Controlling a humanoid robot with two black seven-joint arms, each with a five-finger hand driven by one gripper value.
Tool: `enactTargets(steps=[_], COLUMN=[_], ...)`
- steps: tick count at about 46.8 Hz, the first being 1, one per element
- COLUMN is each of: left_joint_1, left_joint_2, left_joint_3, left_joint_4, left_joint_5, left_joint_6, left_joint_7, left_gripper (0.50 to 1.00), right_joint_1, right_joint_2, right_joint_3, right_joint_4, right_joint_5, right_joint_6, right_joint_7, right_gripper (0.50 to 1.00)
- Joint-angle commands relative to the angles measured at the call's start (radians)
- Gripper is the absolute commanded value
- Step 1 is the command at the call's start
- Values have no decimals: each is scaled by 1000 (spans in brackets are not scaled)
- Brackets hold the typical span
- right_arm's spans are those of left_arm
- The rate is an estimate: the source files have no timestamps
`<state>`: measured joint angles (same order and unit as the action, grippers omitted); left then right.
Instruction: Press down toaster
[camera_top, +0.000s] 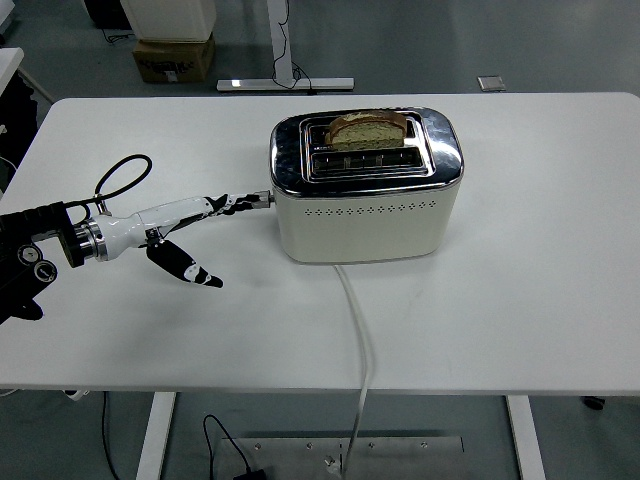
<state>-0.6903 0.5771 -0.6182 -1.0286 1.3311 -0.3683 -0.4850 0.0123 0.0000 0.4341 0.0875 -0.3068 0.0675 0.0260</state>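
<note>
Reaching from the left of the frame, our left hand (190, 225) stretches its fingers straight onto the lever (262, 197), because the toaster (365, 190) at upper middle needs pushing down; nothing gripped.

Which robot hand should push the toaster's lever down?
The left hand, probably. Its fingertips already reach the lever on the toaster's left end. No right hand shows in the picture.
</note>
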Motion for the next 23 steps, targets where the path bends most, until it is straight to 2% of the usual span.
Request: enactTargets(steps=[1,23], left_joint_1=[0,0], left_joint_2=[-2,-36], left_joint_3=[0,21], left_joint_4=[13,44], left_joint_5=[0,-1], left_joint_6=[0,2], left_joint_7=[0,0], left_gripper=[1000,1000], right_joint_1=[0,0], right_joint_2=[0,0], right_joint_3=[0,0], right_joint_4=[0,0], right_joint_5=[0,0], right_joint_6=[0,0], right_joint_7=[0,-1], right_gripper=[998,998])
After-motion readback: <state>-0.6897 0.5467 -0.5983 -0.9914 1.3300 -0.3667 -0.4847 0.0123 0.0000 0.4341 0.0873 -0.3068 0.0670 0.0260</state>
